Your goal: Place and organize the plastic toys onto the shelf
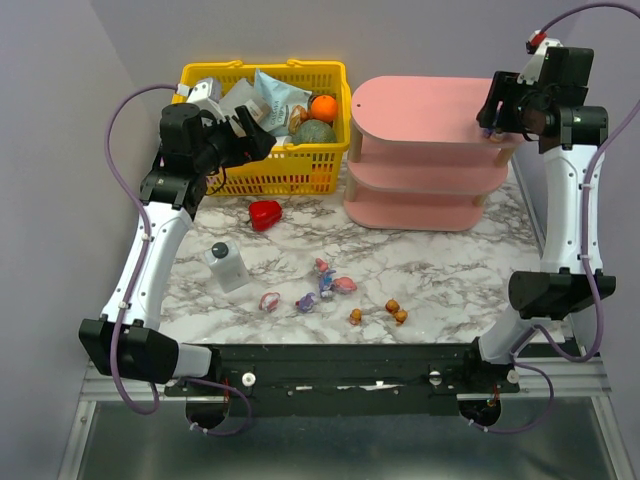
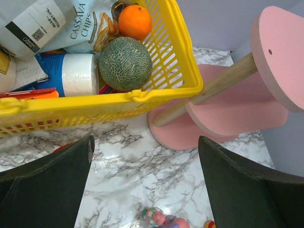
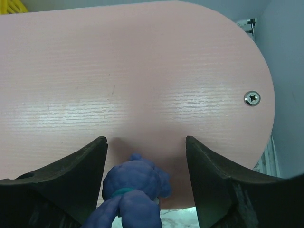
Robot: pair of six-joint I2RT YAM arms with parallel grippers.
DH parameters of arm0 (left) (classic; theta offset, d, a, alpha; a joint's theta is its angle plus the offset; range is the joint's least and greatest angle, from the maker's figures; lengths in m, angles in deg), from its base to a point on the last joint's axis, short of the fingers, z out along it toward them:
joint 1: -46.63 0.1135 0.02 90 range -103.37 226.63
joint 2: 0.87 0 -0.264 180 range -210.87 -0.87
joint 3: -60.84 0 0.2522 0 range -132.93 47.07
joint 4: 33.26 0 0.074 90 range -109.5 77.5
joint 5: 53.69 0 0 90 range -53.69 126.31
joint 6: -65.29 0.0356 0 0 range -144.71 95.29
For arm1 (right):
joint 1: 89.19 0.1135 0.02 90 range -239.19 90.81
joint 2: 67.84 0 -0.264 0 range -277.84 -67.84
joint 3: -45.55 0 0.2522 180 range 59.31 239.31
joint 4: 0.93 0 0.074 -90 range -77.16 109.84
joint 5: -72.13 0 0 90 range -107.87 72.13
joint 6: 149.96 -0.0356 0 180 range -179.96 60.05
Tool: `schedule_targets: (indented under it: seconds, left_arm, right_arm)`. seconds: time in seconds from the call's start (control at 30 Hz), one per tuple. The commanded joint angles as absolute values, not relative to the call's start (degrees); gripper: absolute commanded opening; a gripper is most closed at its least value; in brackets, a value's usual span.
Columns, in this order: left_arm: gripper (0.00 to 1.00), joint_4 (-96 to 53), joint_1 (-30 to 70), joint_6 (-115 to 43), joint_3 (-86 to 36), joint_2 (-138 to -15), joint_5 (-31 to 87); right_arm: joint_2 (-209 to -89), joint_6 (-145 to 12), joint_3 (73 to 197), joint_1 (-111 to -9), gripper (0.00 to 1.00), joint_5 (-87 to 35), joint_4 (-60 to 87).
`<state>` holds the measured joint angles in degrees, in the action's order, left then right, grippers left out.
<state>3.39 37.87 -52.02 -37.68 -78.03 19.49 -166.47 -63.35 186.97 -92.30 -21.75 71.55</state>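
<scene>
The pink shelf (image 1: 420, 110) stands at the back right; it also shows in the left wrist view (image 2: 237, 109) and its top board fills the right wrist view (image 3: 142, 71). My right gripper (image 1: 492, 130) (image 3: 145, 140) is open over the near right edge of the top board. A purple-blue bunny (image 3: 133, 190) stands between its jaws, close to the left one. Pink-white toys (image 1: 343, 285), another bunny (image 1: 305, 301) and orange toys (image 1: 392, 306) lie on the marble table. My left gripper (image 1: 262, 140) (image 2: 145, 142) is open and empty, high beside the basket, with a pink-white toy (image 2: 159, 217) below.
A yellow basket (image 1: 300, 170) (image 2: 142, 95) at the back left holds a melon (image 2: 125, 63), an orange (image 2: 134, 22) and packets. A red bell pepper lies in front of it. A white bottle (image 1: 228, 266) with a dark cap stands at the left.
</scene>
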Motion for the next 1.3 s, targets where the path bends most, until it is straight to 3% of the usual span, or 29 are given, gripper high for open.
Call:
schedule_targets:
  seconds: [0.0, 0.2, 0.37, 0.63, 0.97, 1.27]
  left_arm:
    - [0.99, 4.14, 37.48, -52.05, -39.41, -78.03, 18.02]
    - [0.99, 4.05, 37.48, -51.87, -38.8, -77.68, 18.11]
    - [0.99, 3.88, 37.48, -52.04, -38.71, -77.77, 17.85]
    - [0.99, 3.62, 37.48, -52.13, -38.27, -77.42, 17.41]
    - [0.99, 3.7, 37.48, -52.05, -38.0, -76.98, 17.41]
    - [0.99, 3.79, 37.48, -52.13, -38.09, -77.24, 17.32]
  right_arm:
    - [-163.73, -62.77, 184.56, -92.62, 0.75, -22.62, 69.35]
    - [-156.89, -60.58, 174.12, -92.62, 0.76, -25.33, 62.6]
    - [-152.13, -56.97, 166.02, -92.62, 0.84, -29.47, 57.05]
    - [-153.36, -56.17, 166.72, -92.62, 0.85, -26.49, 56.87]
    - [-152.92, -57.41, 163.91, -92.62, 0.56, -21.04, 54.76]
    - [-155.81, -58.02, 165.57, -92.62, 0.45, -14.62, 53.27]
